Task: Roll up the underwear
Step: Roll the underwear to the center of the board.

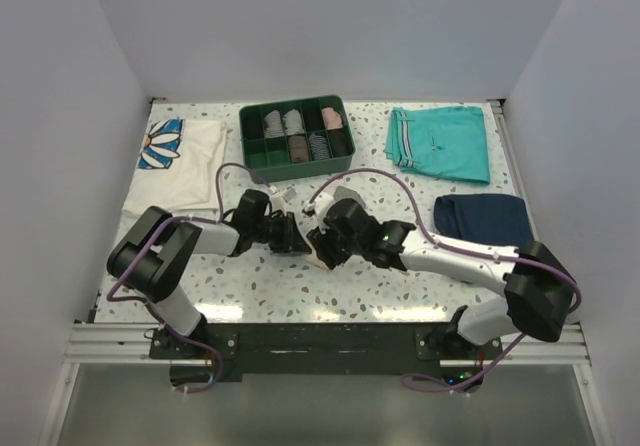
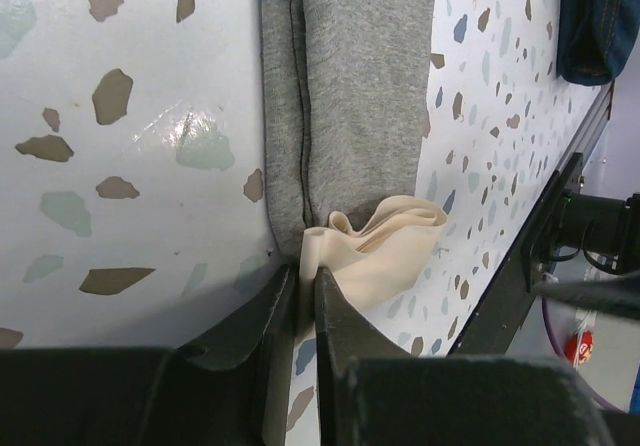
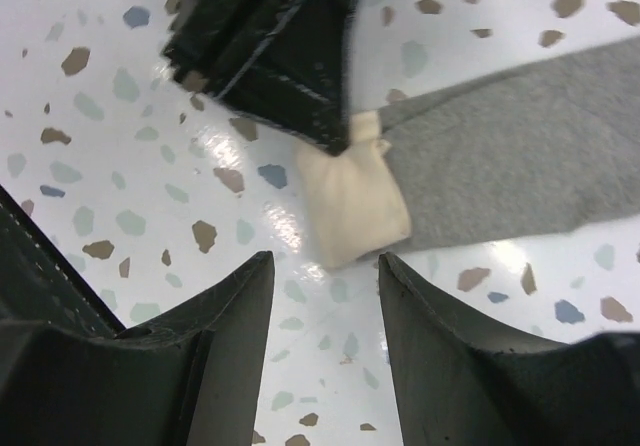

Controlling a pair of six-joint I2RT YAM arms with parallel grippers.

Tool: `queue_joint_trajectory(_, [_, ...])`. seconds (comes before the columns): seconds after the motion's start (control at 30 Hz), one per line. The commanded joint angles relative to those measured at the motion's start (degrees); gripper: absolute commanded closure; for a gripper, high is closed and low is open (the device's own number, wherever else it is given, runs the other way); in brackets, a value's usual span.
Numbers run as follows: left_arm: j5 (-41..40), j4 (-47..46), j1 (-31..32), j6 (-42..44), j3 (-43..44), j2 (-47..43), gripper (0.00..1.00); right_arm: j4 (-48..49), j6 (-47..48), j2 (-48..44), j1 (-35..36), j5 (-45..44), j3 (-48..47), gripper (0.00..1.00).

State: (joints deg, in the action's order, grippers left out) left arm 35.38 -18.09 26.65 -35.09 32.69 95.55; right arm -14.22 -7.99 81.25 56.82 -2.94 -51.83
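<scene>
My left gripper (image 2: 303, 278) pinches the underwear (image 2: 360, 96) by its cream end; my right gripper (image 3: 325, 266) hangs spread above. Rolling looks barely started; next, that end needs tucking over.

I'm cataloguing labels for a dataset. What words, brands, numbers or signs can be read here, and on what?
None can be read.
Too blurred: white marks on the red sticker.
Too small: a mark on the teal shorts.
The shirt shows a daisy, no words.

A white table (image 1: 300, 286) flecked with brown, grey and blue chips, enclosed by plain pale walls (image 1: 330, 26), evenly lit.
</scene>
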Motion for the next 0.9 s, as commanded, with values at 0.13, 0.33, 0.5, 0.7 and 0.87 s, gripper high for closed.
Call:
queue_joint_trajectory(0.13, [-1.45,10.87,-0.11,5.73,4.40,0.43,0.81,-0.99,6.05,7.51,6.99,-7.87,-4.50,0.50])
queue_joint_trajectory(0.33, [-1.19,12.46,-0.11,6.79,4.75,-0.27,0.81,-0.11,7.64,10.15,7.08,-9.45,-5.91,0.50])
queue_joint_trajectory(0.5, [-0.48,12.55,-0.11,7.05,5.10,-0.10,0.80,0.42,10.01,12.08,6.99,-8.58,-7.31,0.49])
queue_joint_trajectory(0.7, [-0.04,13.08,-0.11,7.58,5.37,-0.01,0.80,0.94,10.01,15.07,7.08,-9.80,-6.53,0.50])
queue_joint_trajectory(0.87, [0.31,13.08,-0.11,8.02,5.11,-0.01,0.80,2.88,9.57,16.21,6.99,-13.05,-3.89,0.50])
